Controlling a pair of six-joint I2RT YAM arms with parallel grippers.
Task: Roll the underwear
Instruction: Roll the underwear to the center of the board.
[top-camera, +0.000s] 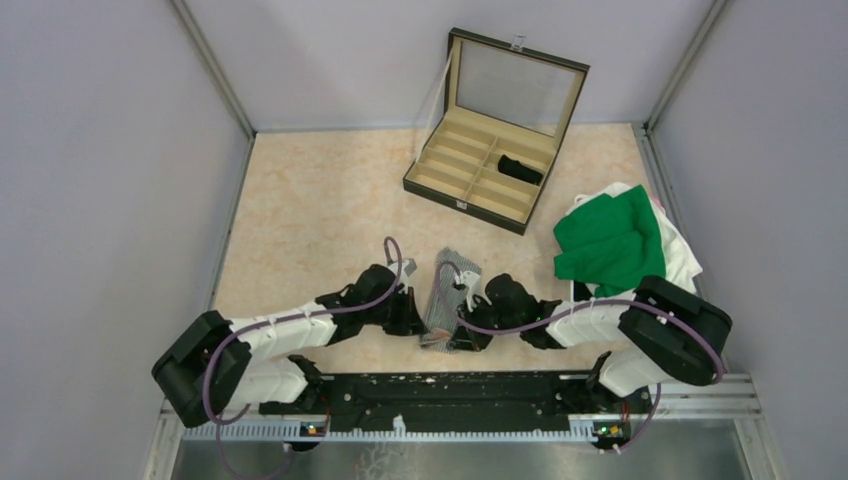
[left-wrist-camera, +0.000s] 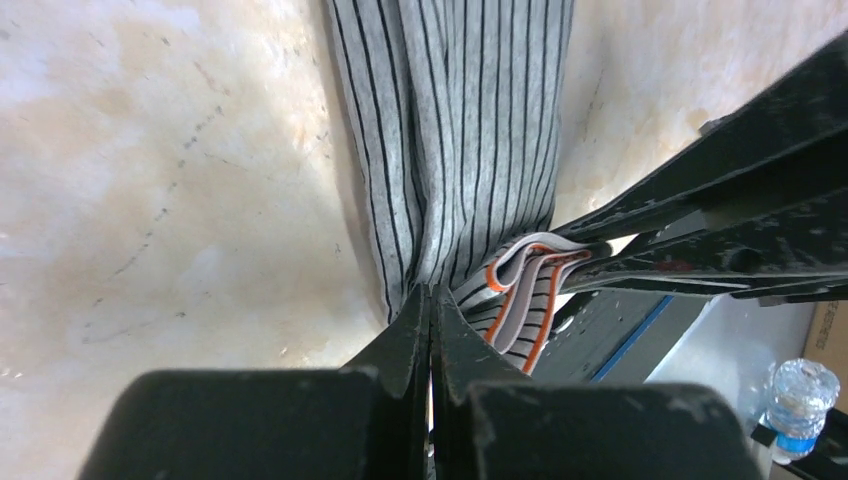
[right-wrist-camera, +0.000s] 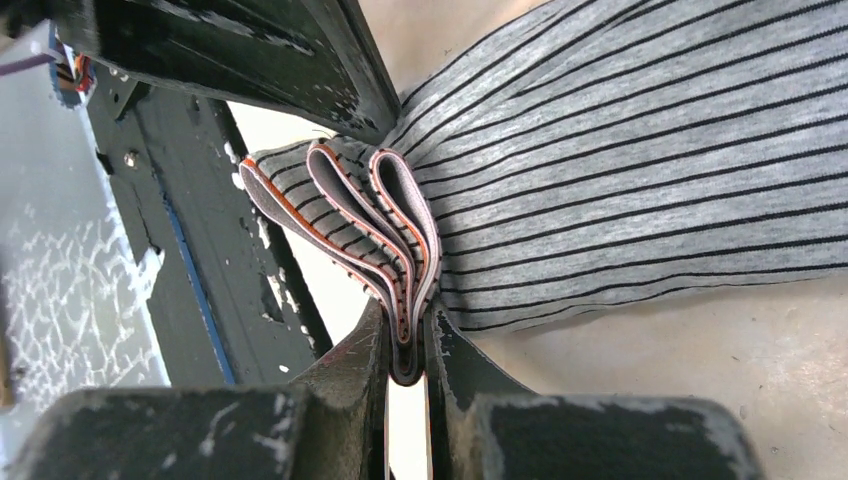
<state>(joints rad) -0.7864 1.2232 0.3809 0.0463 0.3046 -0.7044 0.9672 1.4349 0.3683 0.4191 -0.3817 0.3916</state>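
The grey underwear, heather grey with thin black stripes and orange-trimmed waistband, lies lengthwise on the table between my two grippers. My left gripper is shut on its near left edge; in the left wrist view the jaws meet on the striped fabric. My right gripper is shut on the bunched, folded waistband, pinched at its jaws. The black underwear lies in a compartment of the open case at the back.
A pile of green and white cloth lies at the right. The black base rail runs along the near edge, close behind the waistband. A water bottle shows beyond the table edge. Grey walls enclose the table.
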